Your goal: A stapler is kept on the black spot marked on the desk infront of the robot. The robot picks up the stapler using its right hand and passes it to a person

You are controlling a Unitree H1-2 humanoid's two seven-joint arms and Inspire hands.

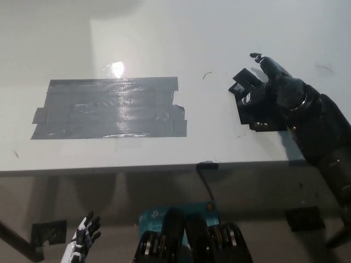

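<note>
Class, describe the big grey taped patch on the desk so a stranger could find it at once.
Start with the white desk that fills most of the head view. On its left half lies the grey tape patch, a wide rectangle of overlapping glossy strips with ragged ends. Unlike the smaller black patch under the right hand, nothing rests on it.

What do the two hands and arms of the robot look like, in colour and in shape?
The right hand and its arm are black and glossy, with rounded, bulky segments and a thin pale ring at the wrist. The left hand is white and black with slim, mostly black fingers; only part of it shows at the lower edge.
</note>
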